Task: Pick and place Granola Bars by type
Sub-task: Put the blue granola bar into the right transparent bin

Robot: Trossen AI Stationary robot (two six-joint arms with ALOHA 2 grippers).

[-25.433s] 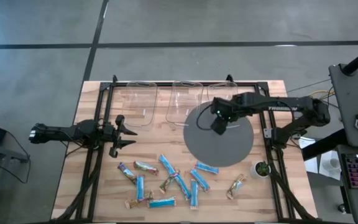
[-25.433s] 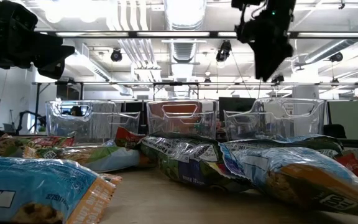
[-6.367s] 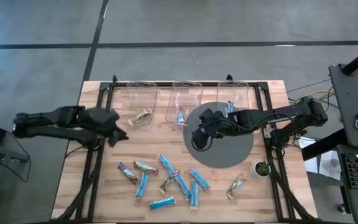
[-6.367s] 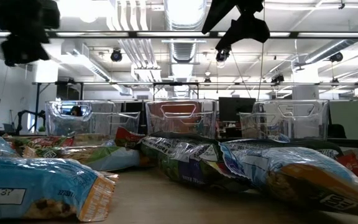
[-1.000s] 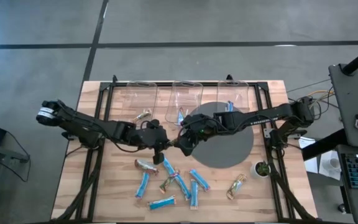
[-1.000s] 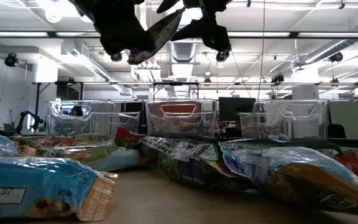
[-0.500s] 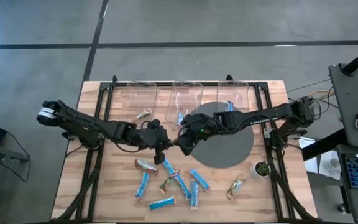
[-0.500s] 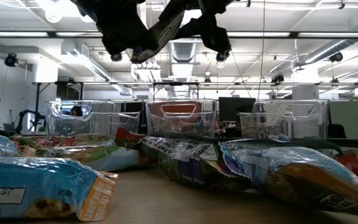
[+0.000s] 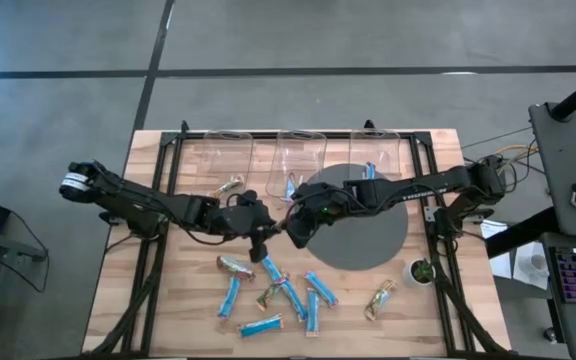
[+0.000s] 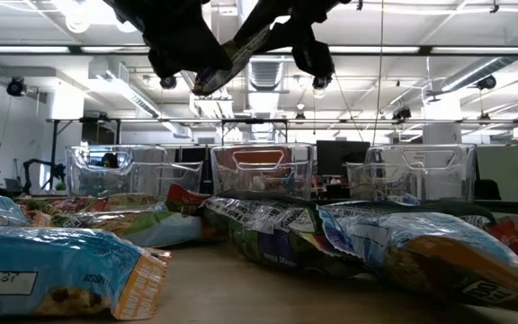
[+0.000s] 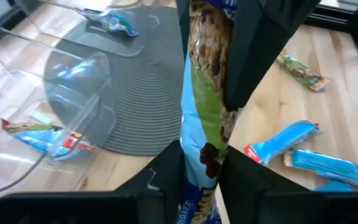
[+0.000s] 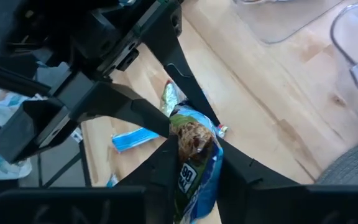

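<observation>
blue-green granola bar (image 11: 205, 106), grey ribbed mat (image 11: 129, 81)

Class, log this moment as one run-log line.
left claw: touching bar | right claw: gripping bar | bar: midair handover above table

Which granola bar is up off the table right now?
The granola bar with blue and green wrapper, held in mid-air between the left hand and right hand; all others lie on the table or in bins.

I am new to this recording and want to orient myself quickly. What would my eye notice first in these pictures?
First, the two arms meeting above the middle of the table: the left gripper and the right gripper both hold one granola bar in the air, one at each end. Below them, a loose scatter of bars lies on the near side of the wooden table. Three clear bins stand along the far edge.
</observation>
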